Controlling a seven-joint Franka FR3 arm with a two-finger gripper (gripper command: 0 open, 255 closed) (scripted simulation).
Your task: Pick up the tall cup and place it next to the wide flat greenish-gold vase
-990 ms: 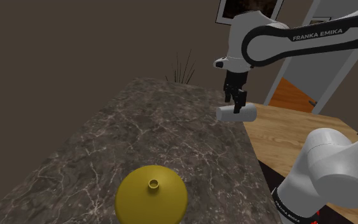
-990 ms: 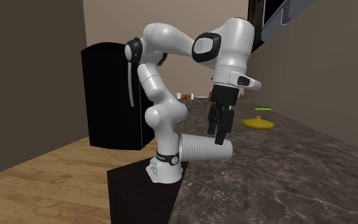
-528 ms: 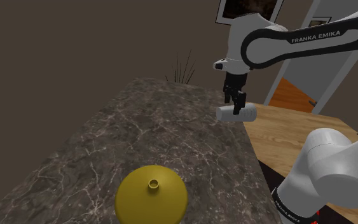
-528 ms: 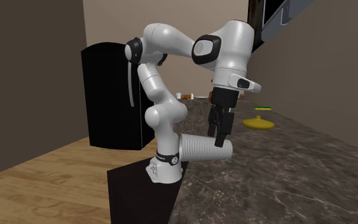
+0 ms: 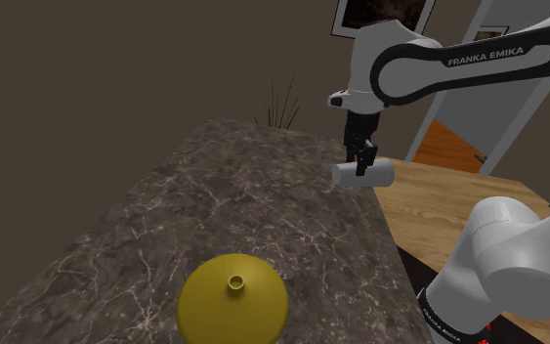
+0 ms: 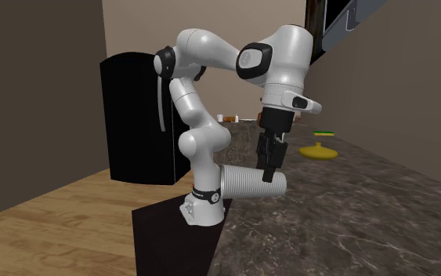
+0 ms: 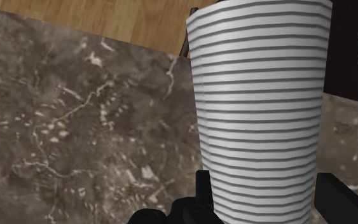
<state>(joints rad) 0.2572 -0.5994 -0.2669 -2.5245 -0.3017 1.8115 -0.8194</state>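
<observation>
The tall cup (image 5: 363,175) is white and ribbed, lying on its side at the edge of the marble counter (image 5: 214,195), close to the arm's base. My gripper (image 5: 362,166) points down onto it. In the second exterior view the fingers (image 6: 267,161) stand narrow over the cup (image 6: 246,183). The wrist view has the cup (image 7: 260,108) clasped between both black fingers (image 7: 203,191), so my gripper (image 7: 263,188) is shut on it. The wide flat greenish-gold vase (image 5: 232,303) sits at the counter's near end, far from the cup; it appears small at the far end (image 6: 319,151).
Wooden floor (image 5: 458,195) lies beyond the counter edge beside the cup. A black cabinet (image 6: 136,118) stands behind the arm. Dry twigs (image 5: 282,103) rise at the counter's far end. A small green item (image 6: 323,132) lies behind the vase.
The fingers have closed in from wide apart onto the cup. The arm and the cup have stayed in place.
</observation>
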